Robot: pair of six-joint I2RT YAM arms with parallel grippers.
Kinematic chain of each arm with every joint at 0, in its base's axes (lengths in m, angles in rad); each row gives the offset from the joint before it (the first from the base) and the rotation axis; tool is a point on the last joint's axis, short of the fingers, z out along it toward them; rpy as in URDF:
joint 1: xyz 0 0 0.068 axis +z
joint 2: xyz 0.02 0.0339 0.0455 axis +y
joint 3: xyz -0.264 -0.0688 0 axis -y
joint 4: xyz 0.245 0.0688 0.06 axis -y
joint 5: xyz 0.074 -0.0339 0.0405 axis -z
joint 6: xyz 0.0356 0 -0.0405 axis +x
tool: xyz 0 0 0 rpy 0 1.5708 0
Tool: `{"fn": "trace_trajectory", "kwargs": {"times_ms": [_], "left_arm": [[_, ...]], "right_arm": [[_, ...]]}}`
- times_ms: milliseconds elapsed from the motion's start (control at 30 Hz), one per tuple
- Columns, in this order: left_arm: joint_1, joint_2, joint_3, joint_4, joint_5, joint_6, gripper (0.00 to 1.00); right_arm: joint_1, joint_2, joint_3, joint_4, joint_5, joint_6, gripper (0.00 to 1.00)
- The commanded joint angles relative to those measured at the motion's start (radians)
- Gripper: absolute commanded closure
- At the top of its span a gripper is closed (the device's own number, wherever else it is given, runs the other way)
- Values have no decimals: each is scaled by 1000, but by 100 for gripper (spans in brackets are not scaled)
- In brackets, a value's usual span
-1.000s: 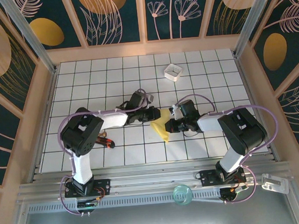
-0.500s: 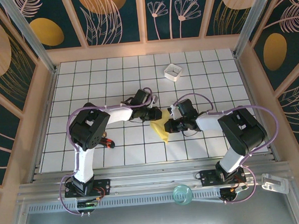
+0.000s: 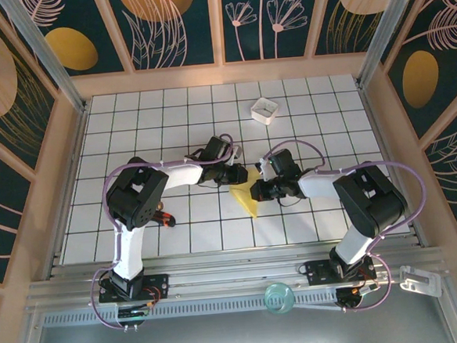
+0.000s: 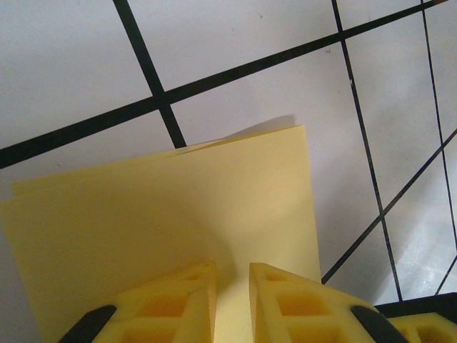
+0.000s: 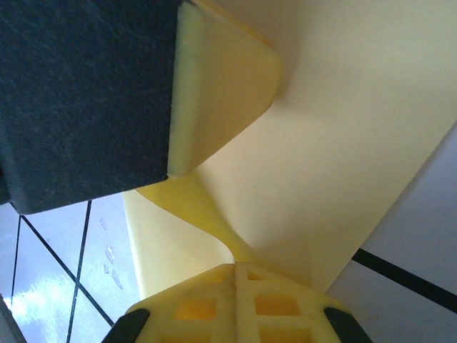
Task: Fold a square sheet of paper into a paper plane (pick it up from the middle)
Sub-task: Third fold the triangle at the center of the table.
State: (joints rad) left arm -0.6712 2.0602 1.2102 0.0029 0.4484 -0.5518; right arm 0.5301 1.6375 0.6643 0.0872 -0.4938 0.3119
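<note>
the table (image 3: 131,123) is a white board ruled into square tiles by thin black lines, and in the right wrist view it is glossy enough to catch the light. a wooden frame (image 3: 222,74) borders it. behind the frame stand dark teal walls (image 3: 171,26) painted with pale flower outlines and gold discs. a grooved metal rail (image 3: 236,279) runs along the near edge under the arm bases. a small white square box (image 3: 265,110) sits toward the far side, well apart from both arms.

the paper (image 3: 249,202) lies near the middle of the table, reaching from between the two grippers toward the near edge. it is thin, matt and plain yellow, folded into a tapering wedge. its long axis runs from the grippers toward the arm bases, leaning a little right. the sharp tip points at the near edge and the broad end is up at the grippers. in the left wrist view we see stacked layers, their far edges slightly offset, and one square corner.

the left gripper (image 3: 242,174) reaches the broad end from the left. its ribbed yellow fingers (image 4: 189,296) stand a narrow slit apart over the paper, and we cannot tell whether they nip it. the right gripper (image 3: 259,190) comes in from the right. its fingers (image 5: 278,304) are pressed together on a pinched neck of paper, which fans out beyond them.
</note>
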Motion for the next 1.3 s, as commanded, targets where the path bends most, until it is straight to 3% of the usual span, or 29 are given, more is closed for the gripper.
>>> {"fn": "trace_trajectory", "kwargs": {"times_ms": [0,367,700,867,933,1067,1267], "left_arm": [[0,55,-15,-58,3,12,79],[0,42,-10,-58,-1,9,77],[-1,-86,47,-75,-64,-19,62],[-4,-270,-148,49,-123,-133,60],[-12,-336,-243,91,-122,-176,66],[-81,-428,-394,174,-70,-244,87],[-180,-389,-454,327,45,-327,100]], "right_arm": [[7,13,10,-19,18,-18,100],[12,25,-50,17,23,16,100],[11,34,-69,16,47,23,100],[11,40,-71,18,51,20,100],[11,43,-69,16,50,17,100],[11,48,-68,11,50,8,100],[8,46,-65,5,50,-2,100]]}}
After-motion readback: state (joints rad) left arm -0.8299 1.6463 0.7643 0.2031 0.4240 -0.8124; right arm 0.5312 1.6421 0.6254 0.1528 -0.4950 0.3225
